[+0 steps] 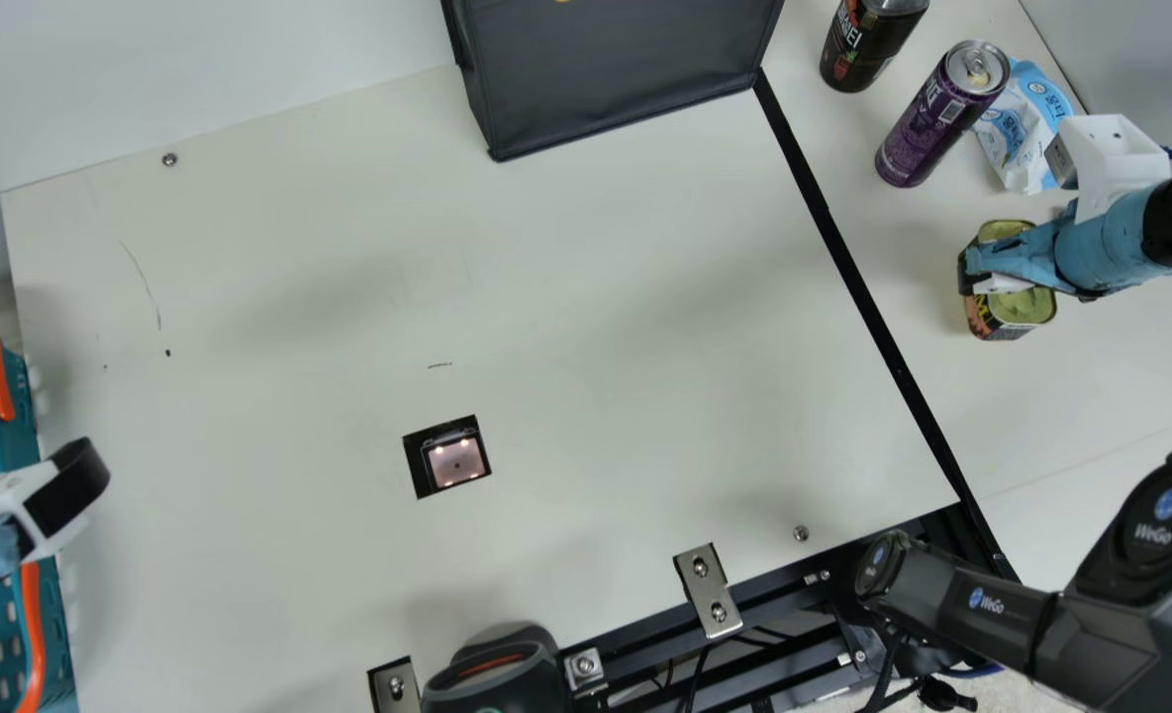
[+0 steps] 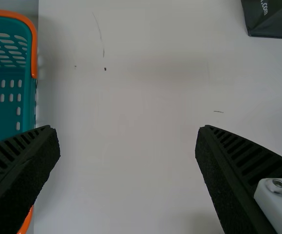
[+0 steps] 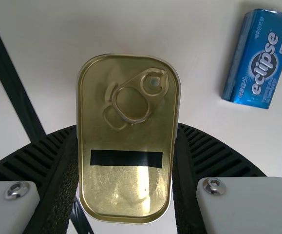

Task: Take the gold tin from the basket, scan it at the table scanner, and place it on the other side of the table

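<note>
Gold tin (image 3: 131, 195) clamped by its long sides in right gripper (image 3: 127, 129); long axis crosswise to the closing direction. Position: beyond the black strip (image 1: 888, 342) from the scanner (image 1: 455, 461) (counter (image 1: 586, 297) contact unclear). Left gripper (image 2: 127, 130) open, empty, far off near basket (image 1: 18, 396). Likely next: settle tin squarely, release.

Cream table (image 1: 279, 416), inset table scanner (image 1: 456, 462); teal basket (image 1: 20, 436), left edge; black box (image 1: 616, 69); right of black strip (image 1: 843, 238): purple can (image 1: 927, 129), dark bottle (image 1: 855, 50), gold tin (image 1: 1029, 305) in right hand (image 1: 1012, 277)
</note>
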You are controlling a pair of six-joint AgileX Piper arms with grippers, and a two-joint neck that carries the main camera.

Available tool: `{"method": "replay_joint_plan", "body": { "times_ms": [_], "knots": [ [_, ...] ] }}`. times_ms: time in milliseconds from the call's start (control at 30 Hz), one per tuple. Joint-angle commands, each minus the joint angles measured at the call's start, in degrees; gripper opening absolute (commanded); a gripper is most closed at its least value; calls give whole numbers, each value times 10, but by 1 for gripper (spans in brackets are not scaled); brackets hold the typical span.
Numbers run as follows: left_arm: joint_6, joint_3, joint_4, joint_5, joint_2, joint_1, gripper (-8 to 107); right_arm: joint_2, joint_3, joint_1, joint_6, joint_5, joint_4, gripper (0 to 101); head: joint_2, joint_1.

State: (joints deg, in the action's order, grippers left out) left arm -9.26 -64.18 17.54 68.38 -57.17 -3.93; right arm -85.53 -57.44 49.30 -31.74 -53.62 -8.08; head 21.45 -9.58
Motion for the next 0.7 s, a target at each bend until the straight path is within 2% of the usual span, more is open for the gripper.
{"method": "replay_joint_plan", "body": {
  "times_ms": [0,600,667],
  "knots": [
    [0,0,0,0,0,0,90,-11,-2,1,3,4,3,0,1,17],
    [0,0,0,0,0,0,90,-67,-18,1,4,40,-17,0,1,17],
    [0,0,0,0,0,0,90,-68,-18,1,4,42,-21,7,1,17]
  ]
}}
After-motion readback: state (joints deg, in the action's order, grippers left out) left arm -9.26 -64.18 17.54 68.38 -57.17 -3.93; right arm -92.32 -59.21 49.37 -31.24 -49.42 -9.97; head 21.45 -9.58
